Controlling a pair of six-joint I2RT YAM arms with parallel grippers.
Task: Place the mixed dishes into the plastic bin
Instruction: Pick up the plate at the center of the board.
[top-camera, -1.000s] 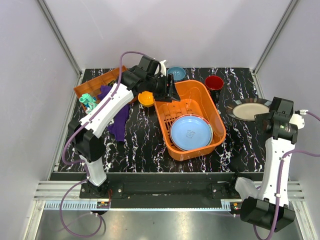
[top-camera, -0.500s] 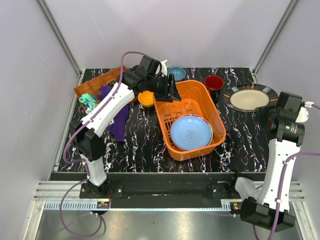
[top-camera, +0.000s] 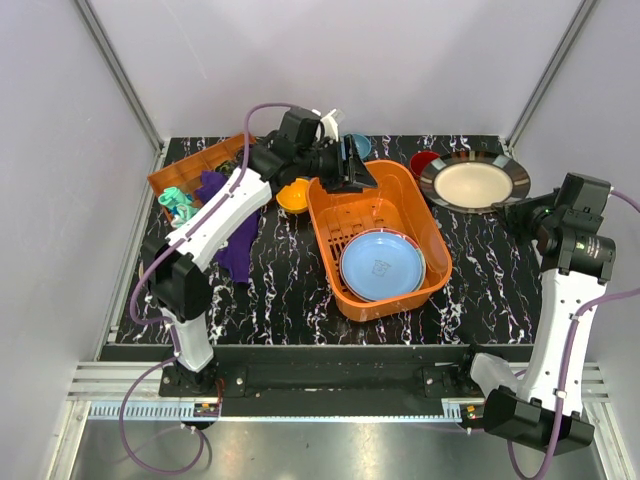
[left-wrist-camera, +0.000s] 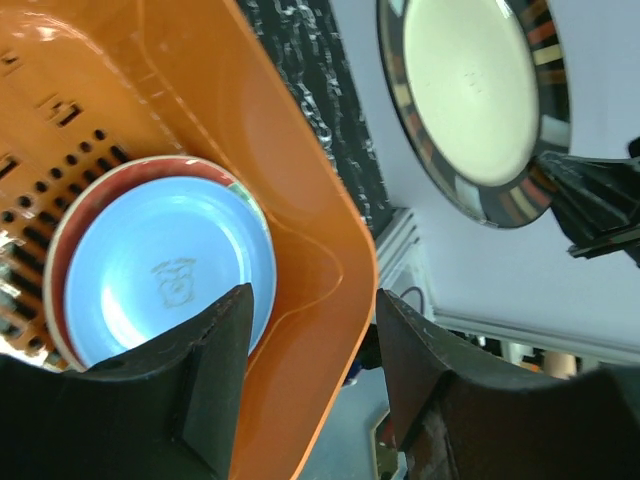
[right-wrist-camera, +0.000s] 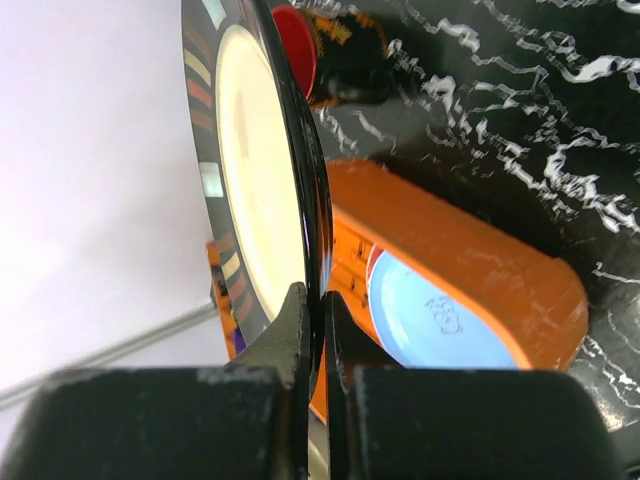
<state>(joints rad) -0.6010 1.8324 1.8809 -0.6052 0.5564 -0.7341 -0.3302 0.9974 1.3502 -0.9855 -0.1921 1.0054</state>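
1. Step in hand: the right gripper (right-wrist-camera: 313, 310) is clamped on the edge of the round dark plate with a striped rim and cream centre (top-camera: 474, 183). It holds the plate clear of the black marbled table (top-camera: 280, 280), well out from its own base.
2. The large bright orange rectangular plastic bin (top-camera: 385, 212) lies off to that gripper's left and lower down, and the plate is not yet over it.
3. The left gripper (left-wrist-camera: 312, 295) hangs at the bin's far rim with its jaws apart. The rim shows between the fingers, but I can't tell whether they touch it.
4. Next move, as I judge it: carry the plate leftward to the left gripper, let that close on it, and only then let go with the right. The two grippers come close together there, so mind a knock.
5. Plates — three: the held one, plus a round light blue plate (top-camera: 380, 265) resting on a red-and-green patterned plate (left-wrist-camera: 140, 170) inside the bin.
6. Bowls — two in sight: a round orange-yellow bowl (top-camera: 292, 196) beside the left arm and a small blue bowl (top-camera: 360, 143) just behind its gripper.
7. Mugs: one red mug (top-camera: 422, 162), partly under the held plate.
8. Bins: two.
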